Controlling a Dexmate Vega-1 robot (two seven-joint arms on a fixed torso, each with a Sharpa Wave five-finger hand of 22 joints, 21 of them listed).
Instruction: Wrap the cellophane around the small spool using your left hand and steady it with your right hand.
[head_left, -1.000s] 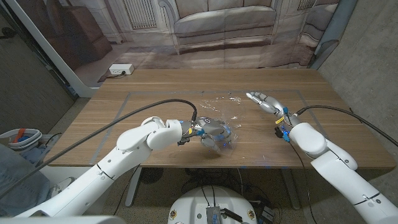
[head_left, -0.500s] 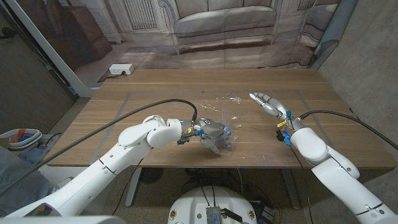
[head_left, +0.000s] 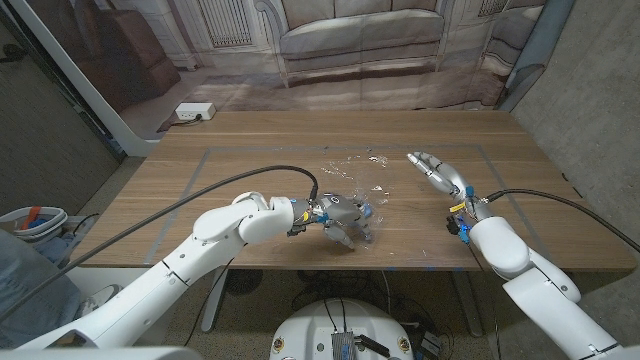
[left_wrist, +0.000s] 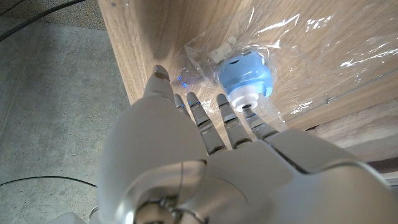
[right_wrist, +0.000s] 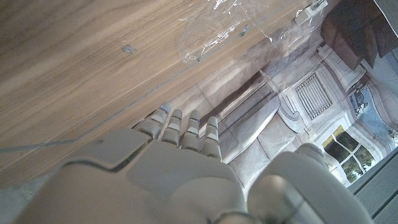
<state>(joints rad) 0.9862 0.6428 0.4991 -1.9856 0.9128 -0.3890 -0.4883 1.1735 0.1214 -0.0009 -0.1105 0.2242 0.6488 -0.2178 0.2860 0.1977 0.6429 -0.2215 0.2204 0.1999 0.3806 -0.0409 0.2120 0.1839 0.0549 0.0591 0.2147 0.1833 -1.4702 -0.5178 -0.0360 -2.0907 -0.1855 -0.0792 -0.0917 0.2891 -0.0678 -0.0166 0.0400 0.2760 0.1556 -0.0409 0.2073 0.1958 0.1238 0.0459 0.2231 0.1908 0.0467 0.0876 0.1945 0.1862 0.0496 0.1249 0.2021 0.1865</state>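
The spool (left_wrist: 245, 75), blue with a white hub, lies under crinkled cellophane (head_left: 355, 175) near the surface's (head_left: 250, 175) front edge, about centre. The left hand (head_left: 343, 215) sits at its 9 o'clock, fingers (left_wrist: 198, 115) extended toward it, holding nothing that shows. The right hand (head_left: 438, 173) hovers well apart at 3 o'clock, fingers spread and empty.

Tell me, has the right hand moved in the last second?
Yes. The right hand has drifted right, away from the cellophane, towards the table edge.

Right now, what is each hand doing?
Left hand: fingers on the cellophane by the spool; grip cannot be told.
Right hand: open, holding nothing.
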